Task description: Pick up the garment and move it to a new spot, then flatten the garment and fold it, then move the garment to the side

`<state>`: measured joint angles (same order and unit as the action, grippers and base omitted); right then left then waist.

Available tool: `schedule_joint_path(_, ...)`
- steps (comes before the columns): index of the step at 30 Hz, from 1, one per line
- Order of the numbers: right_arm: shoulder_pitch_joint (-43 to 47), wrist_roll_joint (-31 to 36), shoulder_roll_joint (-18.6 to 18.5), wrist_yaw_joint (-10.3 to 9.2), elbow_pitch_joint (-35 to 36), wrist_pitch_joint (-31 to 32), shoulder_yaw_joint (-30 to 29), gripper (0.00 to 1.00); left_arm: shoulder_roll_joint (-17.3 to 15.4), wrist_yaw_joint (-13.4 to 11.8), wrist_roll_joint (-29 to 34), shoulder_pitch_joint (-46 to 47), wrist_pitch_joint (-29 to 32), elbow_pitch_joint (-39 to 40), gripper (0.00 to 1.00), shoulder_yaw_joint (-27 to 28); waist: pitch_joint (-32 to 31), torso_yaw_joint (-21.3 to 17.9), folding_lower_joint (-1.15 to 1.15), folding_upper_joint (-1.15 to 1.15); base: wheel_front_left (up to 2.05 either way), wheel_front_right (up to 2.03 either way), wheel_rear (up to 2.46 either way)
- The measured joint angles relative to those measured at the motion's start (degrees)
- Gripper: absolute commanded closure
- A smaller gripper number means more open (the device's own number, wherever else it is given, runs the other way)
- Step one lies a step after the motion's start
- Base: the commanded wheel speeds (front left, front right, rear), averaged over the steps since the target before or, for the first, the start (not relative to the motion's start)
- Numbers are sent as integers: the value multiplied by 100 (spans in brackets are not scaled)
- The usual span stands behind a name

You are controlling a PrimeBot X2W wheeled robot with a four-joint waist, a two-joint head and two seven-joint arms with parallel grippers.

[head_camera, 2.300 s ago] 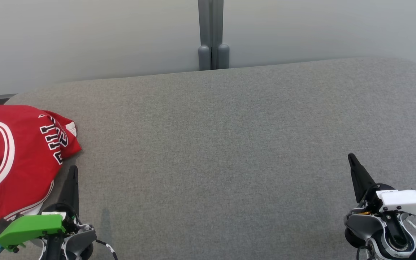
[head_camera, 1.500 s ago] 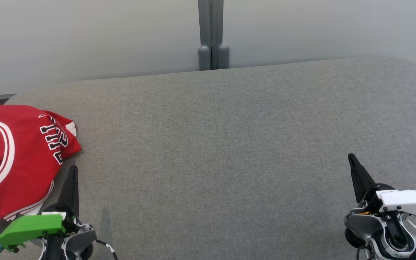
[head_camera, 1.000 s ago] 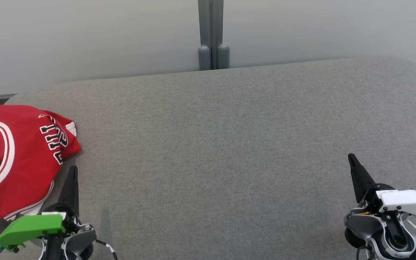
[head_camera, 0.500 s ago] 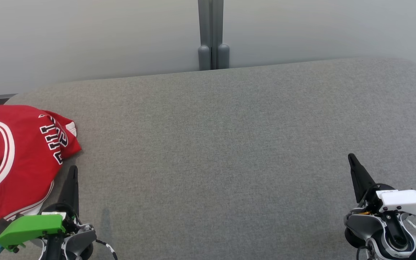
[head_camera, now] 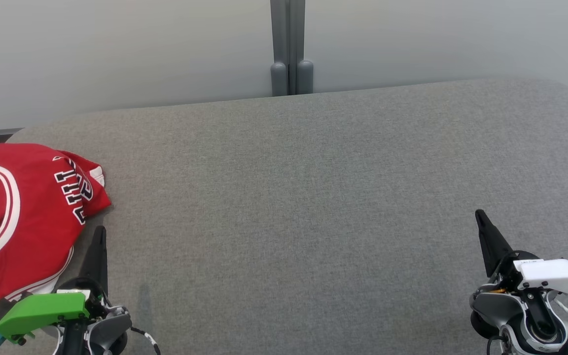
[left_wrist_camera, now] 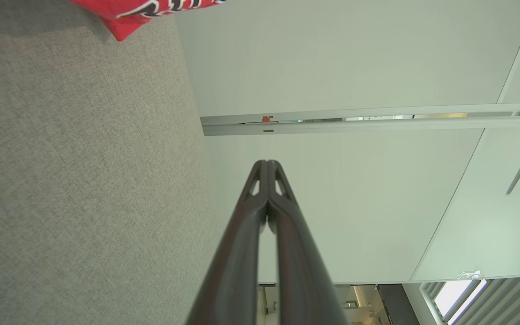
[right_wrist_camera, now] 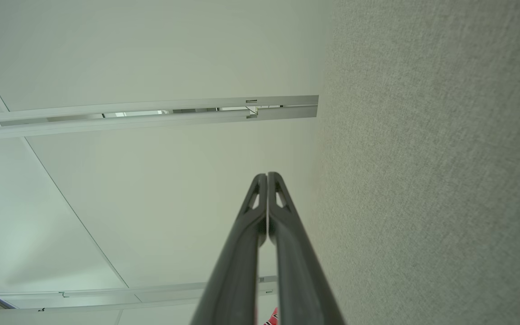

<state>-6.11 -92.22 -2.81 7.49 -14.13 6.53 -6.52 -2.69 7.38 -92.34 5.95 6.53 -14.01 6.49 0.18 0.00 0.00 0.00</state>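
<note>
Here's the setup: the garment (head_camera: 22,217), a red jersey with white striping and black lettering, sits bunched at the far-left side of the grey padded surface (head_camera: 294,197), running off the left edge of the head view; its longer run goes near to far, with a lettered corner poking out to the right at the far end. The left gripper (head_camera: 99,231) is right beside it at the near left, its 2 dark fingers pressed together with nothing between them, pointing away toward the pale wall (head_camera: 116,49); the jersey's near-right hem lies just to the left of those fingers, and whether cloth and finger touch I cannot tell. The left wrist view agrees (a red lettered corner sits off to one side of the closed tips, not ahead of them). Over at the near right, the right gripper (head_camera: 481,217) is likewise closed tight and holding nothing, well apart from the jersey with the whole bare width of the surface between them. So the left arm is plainly the nearer 1; I'd judge the pick-up not yet begun, and that the left jaws need to part and swing left onto the cloth, since their present line runs alongside the heap and past it.
</note>
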Motion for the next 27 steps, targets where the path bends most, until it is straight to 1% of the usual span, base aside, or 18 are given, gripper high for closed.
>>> schedule_joint_path(1, 0, 0, 0, 0, 0, 0, 0, 100, 0, 1, 0, 0, 0, 0, 100, 0, 0, 0, 0, 0, 0, 0, 0)
schedule_joint_path(2, 7, 2, 3, 0, -19, 0, 1, 0, 4, 0, 1, -7, -2, -16, 0, -2, 0, 0, 0, 0, 0, 0, 0)
schedule_joint_path(7, 232, 3, 59, -2, -259, -9, 18, 0, 51, -9, 1, -222, -14, -271, 0, -37, -3, -1, 0, 0, 0, 0, 0)
schedule_joint_path(10, 252, 14, 62, -2, -261, -87, 73, 0, 52, -14, 13, -249, -102, -275, 0, -93, -17, -7, 0, 0, 0, 0, 0)
schedule_joint_path(16, 253, 215, 62, -2, -257, -261, 145, 0, 52, -90, 345, -257, -268, -232, 0, -170, -44, -18, 0, 0, 0, 0, 0)
schedule_joint_path(21, 253, 660, 60, -2, -261, -396, 157, 0, 51, -193, 828, -279, -410, -167, 0, -300, -65, -25, 0, 0, 0, 0, 0)
schedule_joint_path(27, 254, 1477, 57, -2, -210, -545, 144, 0, 49, -333, 1459, -305, -550, -96, 0, -438, -90, -27, 0, 0, 0, 0, 0)
